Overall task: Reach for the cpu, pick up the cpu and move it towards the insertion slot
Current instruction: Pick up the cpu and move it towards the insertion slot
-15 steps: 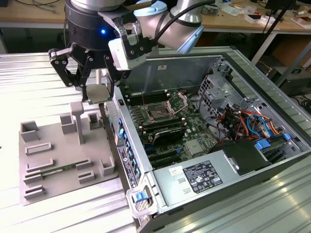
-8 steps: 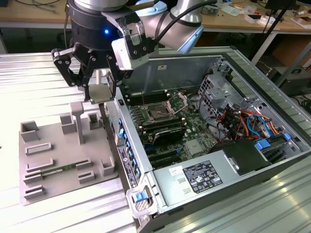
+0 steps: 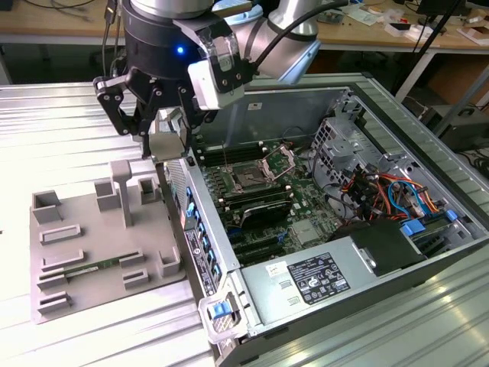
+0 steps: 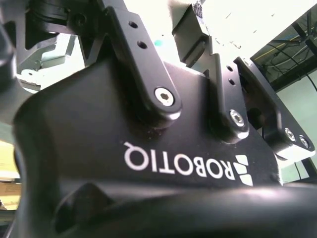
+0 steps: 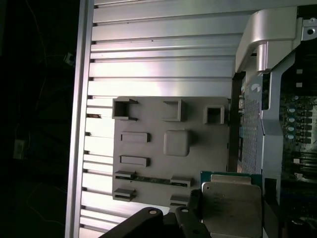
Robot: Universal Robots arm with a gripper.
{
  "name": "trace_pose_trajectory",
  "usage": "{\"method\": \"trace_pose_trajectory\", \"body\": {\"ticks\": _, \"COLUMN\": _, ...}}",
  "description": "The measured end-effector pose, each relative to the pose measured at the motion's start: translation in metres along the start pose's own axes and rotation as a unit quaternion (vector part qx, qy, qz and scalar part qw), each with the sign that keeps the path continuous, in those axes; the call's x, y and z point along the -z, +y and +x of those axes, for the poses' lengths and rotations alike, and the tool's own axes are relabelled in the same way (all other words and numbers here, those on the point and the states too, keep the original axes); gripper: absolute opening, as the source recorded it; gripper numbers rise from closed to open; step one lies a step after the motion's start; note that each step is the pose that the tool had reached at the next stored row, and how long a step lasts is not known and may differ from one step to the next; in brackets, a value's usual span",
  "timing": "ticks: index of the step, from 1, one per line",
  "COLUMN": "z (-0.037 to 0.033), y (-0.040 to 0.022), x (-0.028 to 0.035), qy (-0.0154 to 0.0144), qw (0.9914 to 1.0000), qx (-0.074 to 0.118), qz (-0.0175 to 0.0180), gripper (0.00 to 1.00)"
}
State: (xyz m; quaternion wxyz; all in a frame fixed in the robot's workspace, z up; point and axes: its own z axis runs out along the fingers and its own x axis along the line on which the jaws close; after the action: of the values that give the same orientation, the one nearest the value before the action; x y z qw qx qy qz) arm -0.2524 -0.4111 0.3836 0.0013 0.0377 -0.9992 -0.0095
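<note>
While the hand [image 3: 164, 145] grips the cpu [image 5: 230, 208], raised above the grey fixture plate [image 3: 84, 237], beside the open computer case [image 3: 428, 153].

A grey fixture plate [image 3: 84, 252] (memory stick [image 3: 92, 269] slotted in) lies beside the open computer case [image 3: 428, 153].

We see an electronics lab: an opened computer case [image 3: 367, 229] on a ribbed metal worktop [image 3: 61, 130], cluttered benches [image 3: 397, 30] behind.
</note>
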Motion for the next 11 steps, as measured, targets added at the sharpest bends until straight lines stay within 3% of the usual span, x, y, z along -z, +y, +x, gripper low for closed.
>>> {"method": "trace_pose_trajectory", "body": {"ticks": 11, "z": -0.0133, "y": -0.0010, "x": -0.0006, "qy": 0.0000, "qw": 1.00000, "qx": 0.000, "qz": 0.0000, "gripper": 0.55}}
